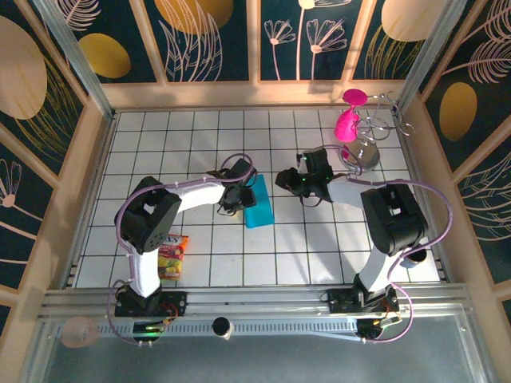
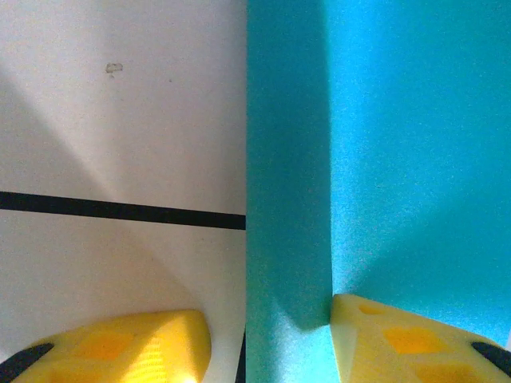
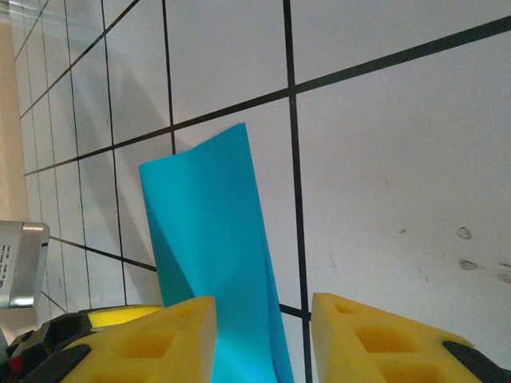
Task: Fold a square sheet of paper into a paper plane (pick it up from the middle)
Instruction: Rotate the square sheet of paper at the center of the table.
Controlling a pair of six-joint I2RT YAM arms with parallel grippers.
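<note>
Turquoise-blue square sheet of paper (image 1: 258, 203), folded into a narrow rectangle, long side running near-far. Lies mid-table on the white gridded table (image 1: 200, 136). Top layer slightly raised, not pressed flat.

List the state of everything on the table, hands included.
Paper: folded into a narrow strip, lying on the table.
Left hand: open, fingers either side of the paper's edge.
Right hand: open, aimed at the paper's end.
Snack packet: lying flat.
Goblets: tipped, on the wire rack.
</note>
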